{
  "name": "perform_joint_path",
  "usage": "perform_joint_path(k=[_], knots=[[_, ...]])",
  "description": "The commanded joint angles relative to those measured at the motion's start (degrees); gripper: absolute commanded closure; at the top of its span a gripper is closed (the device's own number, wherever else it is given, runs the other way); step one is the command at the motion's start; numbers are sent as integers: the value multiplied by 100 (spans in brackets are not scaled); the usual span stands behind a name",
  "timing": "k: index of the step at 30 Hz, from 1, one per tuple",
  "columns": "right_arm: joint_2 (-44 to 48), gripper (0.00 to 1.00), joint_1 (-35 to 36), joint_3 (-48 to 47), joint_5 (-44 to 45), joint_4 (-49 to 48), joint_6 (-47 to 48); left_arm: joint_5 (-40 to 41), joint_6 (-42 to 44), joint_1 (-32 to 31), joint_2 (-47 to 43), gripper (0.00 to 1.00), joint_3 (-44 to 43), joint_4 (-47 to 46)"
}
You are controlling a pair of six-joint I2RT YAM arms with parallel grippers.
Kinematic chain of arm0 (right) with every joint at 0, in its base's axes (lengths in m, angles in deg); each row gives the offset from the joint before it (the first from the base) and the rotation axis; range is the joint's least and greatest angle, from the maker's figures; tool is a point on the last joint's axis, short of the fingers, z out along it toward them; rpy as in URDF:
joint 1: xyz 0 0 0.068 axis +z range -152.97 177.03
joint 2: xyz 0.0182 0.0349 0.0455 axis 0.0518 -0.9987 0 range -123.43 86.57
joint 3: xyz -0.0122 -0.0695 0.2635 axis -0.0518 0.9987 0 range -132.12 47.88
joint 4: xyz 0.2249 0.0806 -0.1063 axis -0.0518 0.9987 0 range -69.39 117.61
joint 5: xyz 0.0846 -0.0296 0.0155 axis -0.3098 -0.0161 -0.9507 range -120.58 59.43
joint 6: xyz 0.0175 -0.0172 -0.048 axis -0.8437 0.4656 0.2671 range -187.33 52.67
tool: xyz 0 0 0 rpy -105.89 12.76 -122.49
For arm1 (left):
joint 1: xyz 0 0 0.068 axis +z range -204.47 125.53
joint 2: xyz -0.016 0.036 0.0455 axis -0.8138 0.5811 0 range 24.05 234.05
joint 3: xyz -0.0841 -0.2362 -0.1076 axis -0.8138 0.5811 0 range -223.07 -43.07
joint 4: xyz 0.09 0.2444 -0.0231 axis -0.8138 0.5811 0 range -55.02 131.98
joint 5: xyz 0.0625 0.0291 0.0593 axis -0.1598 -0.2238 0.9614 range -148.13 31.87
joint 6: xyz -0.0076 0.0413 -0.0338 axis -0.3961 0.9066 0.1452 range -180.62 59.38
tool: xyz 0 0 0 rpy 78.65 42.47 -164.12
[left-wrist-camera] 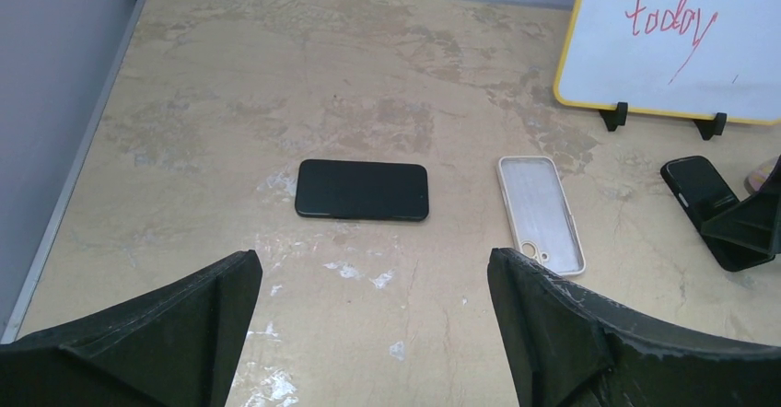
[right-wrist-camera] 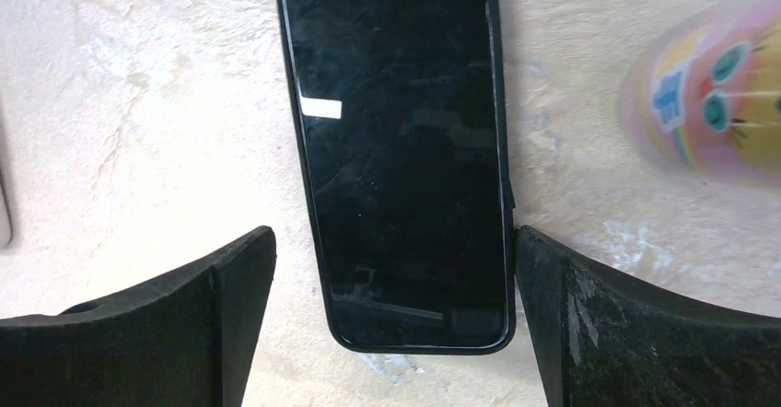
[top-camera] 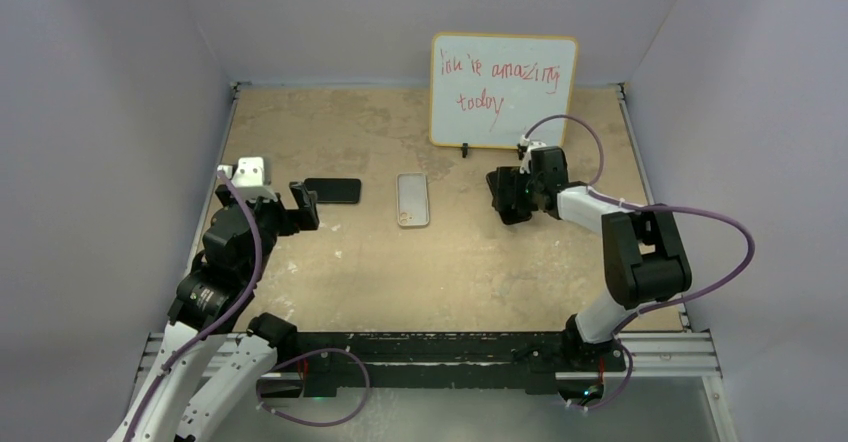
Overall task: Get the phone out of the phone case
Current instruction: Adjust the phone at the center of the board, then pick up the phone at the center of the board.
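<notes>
A black phone (right-wrist-camera: 405, 149) with a dark rim, perhaps a black case, lies flat on the table between the open fingers of my right gripper (right-wrist-camera: 396, 241). The right finger (right-wrist-camera: 553, 278) is at the phone's right edge and the left finger stands apart from it. In the top view the right gripper (top-camera: 508, 200) covers this phone. A second black phone (top-camera: 332, 190) lies at the left, just beyond my open, empty left gripper (top-camera: 305, 202); it also shows in the left wrist view (left-wrist-camera: 362, 190). An empty white phone case (top-camera: 412, 199) lies between them, inner side up.
A whiteboard (top-camera: 503, 89) with red writing stands on feet at the back, behind the right gripper. A blurred pink and yellow object (right-wrist-camera: 718, 103) sits just right of the phone under the right gripper. Grey walls enclose the table on three sides.
</notes>
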Motion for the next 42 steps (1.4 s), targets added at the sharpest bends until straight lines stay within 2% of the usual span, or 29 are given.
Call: perform_joint_path(k=[1, 10, 20, 30, 35, 42], knots=[[35, 1, 266, -156, -377, 250, -77, -63, 169, -48, -4, 2, 19, -119], [-303, 1, 908, -666, 1500, 608, 62, -81, 178, -41, -1, 2, 25, -129], [-872, 5, 935, -1131, 1789, 822, -98, -160, 178, -46, -63, 3, 65, -156], [-625, 38, 1067, -822, 1214, 965, -136, -890, -154, -40, -3, 3, 119, -337], [-234, 60, 1183, -401, 603, 628, -408, -1825, -683, -40, 307, 3, 164, -543], [240, 86, 1451, 406, -145, -266, -1126, -3064, -1560, -40, 869, 3, 798, -1499]])
